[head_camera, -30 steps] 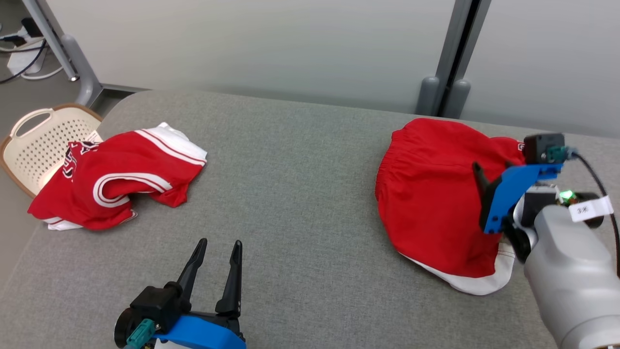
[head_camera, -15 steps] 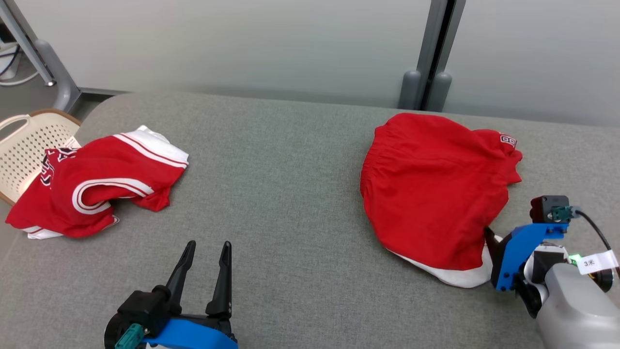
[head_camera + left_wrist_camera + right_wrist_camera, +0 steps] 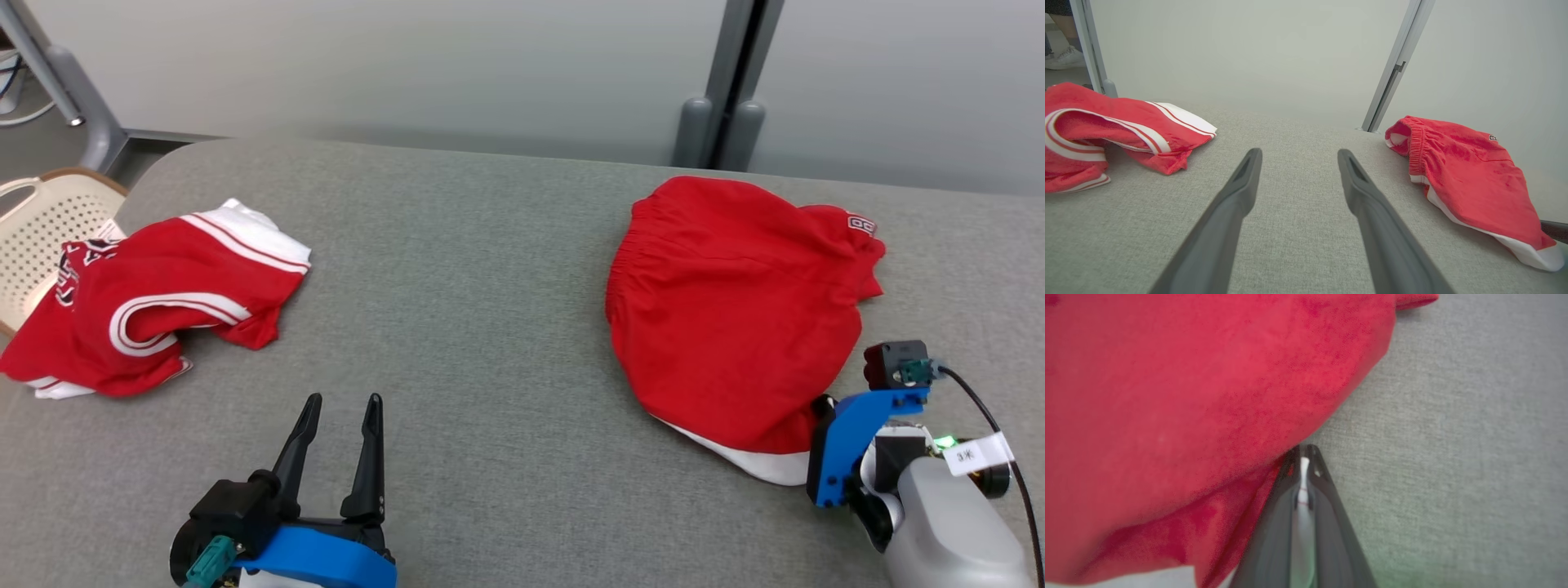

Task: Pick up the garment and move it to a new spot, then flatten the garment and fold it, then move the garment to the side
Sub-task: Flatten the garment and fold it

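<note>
While the right gripper (image 3: 823,406) sits at the near corner of the red garment (image 3: 735,310), its fingers (image 3: 1274,531) are pressed together on a thin strip of the white hem. I judge the first step, picking the garment up and moving it, to be in hand. The garment lies in a rounded, bunched heap on the table (image 3: 490,327), right of the middle and nearer the far edge than the near one. The left gripper (image 3: 343,404) waits by the near edge, left of the middle, with its fingers moderately apart and holding nothing. A second striped red garment (image 3: 155,302) lies at the left edge, partly over a pale basket (image 3: 33,237), well apart from the work. Next, the hem likely needs lifting until the cloth hangs free, then carrying toward the bare middle of the table. The pinch must stay firm, since so little cloth is held
</note>
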Motion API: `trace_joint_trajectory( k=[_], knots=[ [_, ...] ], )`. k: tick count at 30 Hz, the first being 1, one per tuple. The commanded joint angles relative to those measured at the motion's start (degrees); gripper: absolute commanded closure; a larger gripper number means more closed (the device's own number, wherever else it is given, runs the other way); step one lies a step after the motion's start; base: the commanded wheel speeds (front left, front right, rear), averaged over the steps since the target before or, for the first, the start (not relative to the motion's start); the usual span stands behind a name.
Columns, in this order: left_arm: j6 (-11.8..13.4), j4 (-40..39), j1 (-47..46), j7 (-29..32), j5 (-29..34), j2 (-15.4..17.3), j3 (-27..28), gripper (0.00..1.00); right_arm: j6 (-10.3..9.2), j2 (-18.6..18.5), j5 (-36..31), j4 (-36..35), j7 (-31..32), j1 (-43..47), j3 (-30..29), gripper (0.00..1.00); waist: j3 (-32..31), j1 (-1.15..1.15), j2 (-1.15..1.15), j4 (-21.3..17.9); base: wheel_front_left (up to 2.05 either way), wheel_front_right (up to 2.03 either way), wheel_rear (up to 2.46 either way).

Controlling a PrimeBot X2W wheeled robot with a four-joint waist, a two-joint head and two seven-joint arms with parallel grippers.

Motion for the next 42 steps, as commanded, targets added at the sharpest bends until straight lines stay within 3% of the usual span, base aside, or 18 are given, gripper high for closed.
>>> trace_joint_trajectory(
  k=[1,2,6,11,12,13,14,28,36,42],
  knots=[
    [0.1,-0.1,0.1,-0.2,-0.1,0.3,0.3,0.0,-0.05,0.0,-0.9,-2.1,0.3,3.8,-1.2,1.0,-0.5,0.0,0.0,-1.3,0.0,0.0,0.0],
    [0.1,-0.1,0.1,-0.2,-0.1,0.3,0.3,0.0,-0.05,0.0,-0.9,-2.1,0.3,3.8,-1.2,1.0,-0.5,0.0,0.0,-1.3,0.0,0.0,0.0],
    [0.5,-0.1,0.3,-0.4,-0.3,0.5,0.9,0.0,-0.02,0.7,-2.5,-13.1,-1.1,7.3,-6.3,1.0,-1.0,0.0,0.0,-3.7,0.0,0.0,0.0],
    [0.6,-0.2,0.8,-0.6,-0.4,0.8,1.3,0.0,-0.01,3.7,-3.6,-32.5,1.4,16.5,-14.2,1.0,-2.0,0.0,0.0,-6.8,0.0,0.0,0.0],
    [0.6,-0.1,1.0,-0.6,-0.5,0.9,1.3,0.0,-0.02,4.1,-3.5,-35.4,1.4,18.0,-14.7,0.74,-2.2,0.0,0.0,-7.3,0.0,0.0,0.0],
    [0.6,-0.1,1.0,-0.6,-0.5,0.9,1.3,0.0,-0.02,4.1,-3.5,-35.4,1.4,18.0,-14.7,0.74,-2.2,0.0,0.0,-7.3,0.0,0.0,0.0],
    [0.6,-0.1,1.1,-0.6,-0.5,1.0,1.2,0.0,-0.01,4.4,-3.1,-40.4,0.8,20.8,-15.2,0.0,-2.6,0.0,0.0,-8.1,0.0,0.0,0.0],
    [0.7,1.5,3.4,-0.4,-0.9,1.4,0.4,0.0,-0.01,4.5,3.4,-51.6,-11.0,32.5,-6.5,0.0,-5.8,0.0,0.0,-11.0,0.0,0.0,0.0],
    [0.9,2.2,3.6,0.4,-0.9,2.0,-0.1,0.0,-0.01,4.5,5.6,-53.0,-11.8,35.2,-2.5,0.0,-6.1,0.0,0.0,-12.4,0.0,0.0,0.0],
    [-2.5,7.0,-4.2,5.1,0.2,1.4,-4.2,0.0,-0.01,4.6,6.2,-53.7,-11.4,34.1,-0.4,0.0,-4.5,0.0,0.0,-14.5,0.0,0.0,0.0]
  ],
)
